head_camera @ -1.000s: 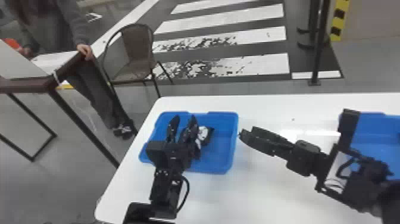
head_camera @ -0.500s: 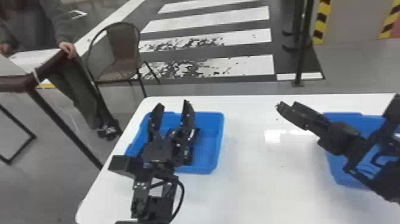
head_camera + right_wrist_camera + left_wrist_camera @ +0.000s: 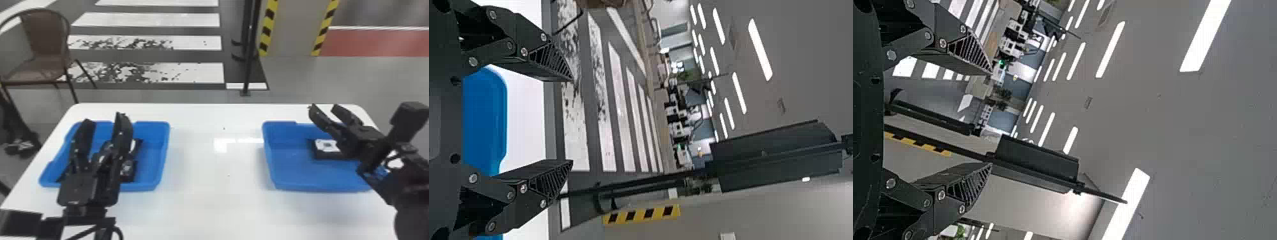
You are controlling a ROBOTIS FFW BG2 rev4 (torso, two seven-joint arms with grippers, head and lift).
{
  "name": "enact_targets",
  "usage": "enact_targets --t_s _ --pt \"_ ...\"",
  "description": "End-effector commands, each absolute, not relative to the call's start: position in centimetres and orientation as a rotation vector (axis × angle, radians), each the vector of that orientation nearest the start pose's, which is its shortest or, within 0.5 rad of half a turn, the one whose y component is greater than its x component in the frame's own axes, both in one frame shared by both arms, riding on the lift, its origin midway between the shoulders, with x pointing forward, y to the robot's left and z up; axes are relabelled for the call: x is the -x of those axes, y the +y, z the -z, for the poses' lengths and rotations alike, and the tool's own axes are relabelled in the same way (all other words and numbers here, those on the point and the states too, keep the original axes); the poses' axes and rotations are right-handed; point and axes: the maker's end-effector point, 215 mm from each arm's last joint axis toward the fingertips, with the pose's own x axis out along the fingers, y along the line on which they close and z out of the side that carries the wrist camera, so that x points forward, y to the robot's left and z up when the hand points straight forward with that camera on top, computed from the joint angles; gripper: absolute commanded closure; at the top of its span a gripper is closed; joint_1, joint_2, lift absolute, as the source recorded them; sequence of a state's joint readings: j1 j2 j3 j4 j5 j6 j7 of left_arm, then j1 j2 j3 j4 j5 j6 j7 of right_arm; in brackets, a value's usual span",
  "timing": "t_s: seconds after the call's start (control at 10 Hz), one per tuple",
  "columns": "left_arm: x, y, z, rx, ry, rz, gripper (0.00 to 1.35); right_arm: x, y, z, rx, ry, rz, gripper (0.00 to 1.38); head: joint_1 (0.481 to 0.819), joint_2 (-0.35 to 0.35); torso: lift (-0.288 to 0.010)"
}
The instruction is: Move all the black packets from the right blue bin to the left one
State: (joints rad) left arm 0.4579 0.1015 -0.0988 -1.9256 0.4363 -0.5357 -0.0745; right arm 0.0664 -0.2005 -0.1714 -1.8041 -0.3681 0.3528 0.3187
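In the head view my left gripper (image 3: 102, 127) stands open over the left blue bin (image 3: 162, 153), hiding part of it. Black packets (image 3: 128, 169) with white labels lie in that bin, partly behind the fingers. My right gripper (image 3: 324, 110) is open above the right blue bin (image 3: 274, 172). Inside that bin, a black packet with a white label (image 3: 325, 146) lies partly covered by the right arm. The left wrist view has the left gripper (image 3: 990, 119) with nothing between its fingers. Likewise bare between its spread fingers is the right gripper (image 3: 572, 121) in the right wrist view.
A white table (image 3: 220, 166) carries both bins, with a wide stretch of its top between them. Beyond its far edge stand a brown chair (image 3: 44, 48) at the left and a black post (image 3: 250, 48).
The head view has shifted rightward, bringing the right bin more fully into sight. My right gripper has turned to point farther forward above its bin. Both grippers stay open.
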Motion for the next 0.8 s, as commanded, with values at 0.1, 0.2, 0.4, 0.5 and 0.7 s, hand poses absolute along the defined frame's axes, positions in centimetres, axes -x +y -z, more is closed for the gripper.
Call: enact_targets --t_s 0.1,0.2,0.4,0.5,0.7 --pt "-41.3 24.0 24.1 0.386 -0.404 0.050 0.41 -55.5 -32.8 35.6 -0.094 0.233 -0.134 0.35 0.695 -0.072 -0.140" --pt "-41.1 24.2 24.3 0.383 -0.401 0.045 0.41 -55.1 -33.7 37.3 -0.087 0.273 -0.112 0.23 0.695 -0.090 -0.140" --pt "-40.9 24.6 24.6 0.381 -0.396 0.035 0.40 -54.4 -35.7 39.8 -0.067 0.331 -0.068 0.08 0.695 -0.112 -0.140" --pt "-40.9 24.7 24.5 0.380 -0.399 0.033 0.40 -54.3 -36.3 40.5 -0.066 0.345 -0.052 0.09 0.695 -0.124 -0.140" --pt "-40.9 24.6 24.3 0.379 -0.403 0.036 0.40 -54.7 -38.0 42.1 -0.051 0.390 -0.009 0.09 0.695 -0.138 -0.140"
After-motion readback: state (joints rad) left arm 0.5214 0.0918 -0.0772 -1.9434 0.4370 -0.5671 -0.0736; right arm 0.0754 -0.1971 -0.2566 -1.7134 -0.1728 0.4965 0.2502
